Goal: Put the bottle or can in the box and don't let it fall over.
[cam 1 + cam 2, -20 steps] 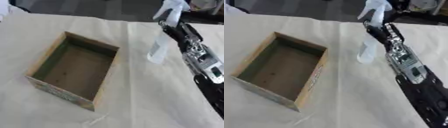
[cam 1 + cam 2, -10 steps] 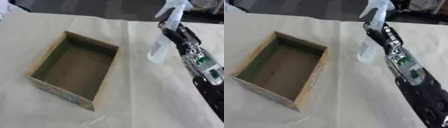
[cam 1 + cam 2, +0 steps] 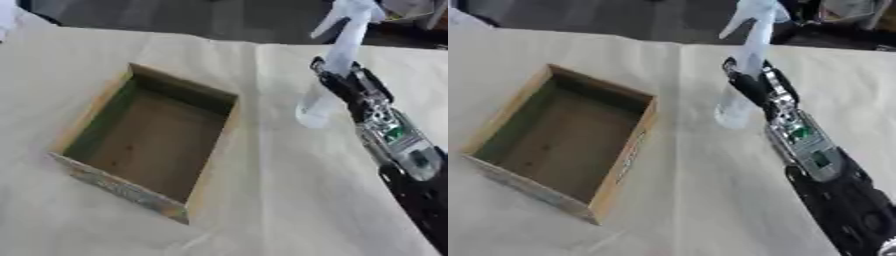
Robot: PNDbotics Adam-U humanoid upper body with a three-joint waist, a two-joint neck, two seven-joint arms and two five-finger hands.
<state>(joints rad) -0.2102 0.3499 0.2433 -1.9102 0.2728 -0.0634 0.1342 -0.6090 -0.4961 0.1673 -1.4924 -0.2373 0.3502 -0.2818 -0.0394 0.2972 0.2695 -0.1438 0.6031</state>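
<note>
Open wooden box (image 3: 149, 142) sits left of bench (image 3: 289, 200) centre, empty, dark green inner walls, mouth up. Pale cloth covers bench. Clear spray bottle (image 3: 744, 75) right of box, toward far edge, apart from box, upright, trigger head uppermost. Right hand (image 3: 346, 85) at bottle's right side, fingers (image 3: 741, 82) curled round bottle body. Right arm runs to near right corner.
</note>
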